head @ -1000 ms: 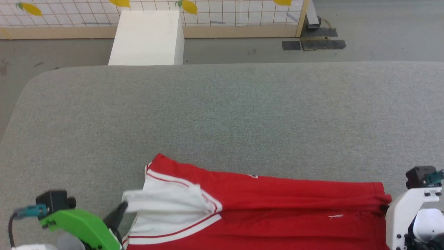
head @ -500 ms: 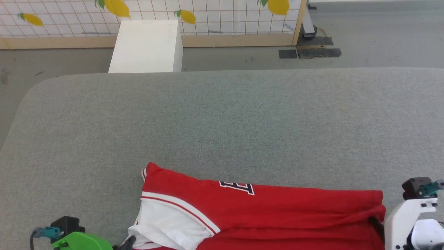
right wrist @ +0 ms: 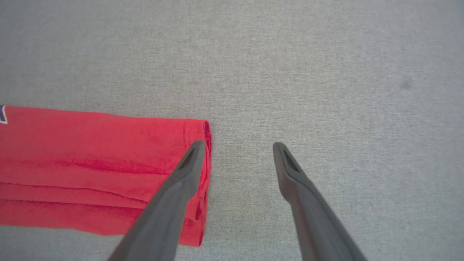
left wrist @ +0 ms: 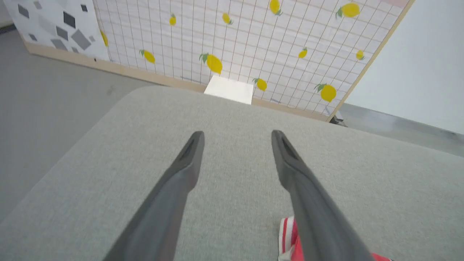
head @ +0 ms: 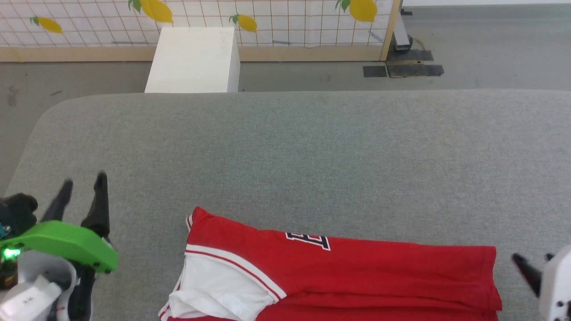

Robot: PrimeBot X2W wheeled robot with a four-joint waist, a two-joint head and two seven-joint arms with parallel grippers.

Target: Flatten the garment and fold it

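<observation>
Grey table (head: 312,147), red garment (head: 357,272) lying folded

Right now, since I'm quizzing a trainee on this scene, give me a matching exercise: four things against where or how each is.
1 red jersey garment with white sleeve
2 white rectangular box
3 left hand
4 right hand

a behind the grey padded table, by the lemon-print screen
b open, over bare table beside the sleeve
c lying on the table
d open, at the garment's hem

Pairs: 1-c, 2-a, 3-b, 4-d
</observation>
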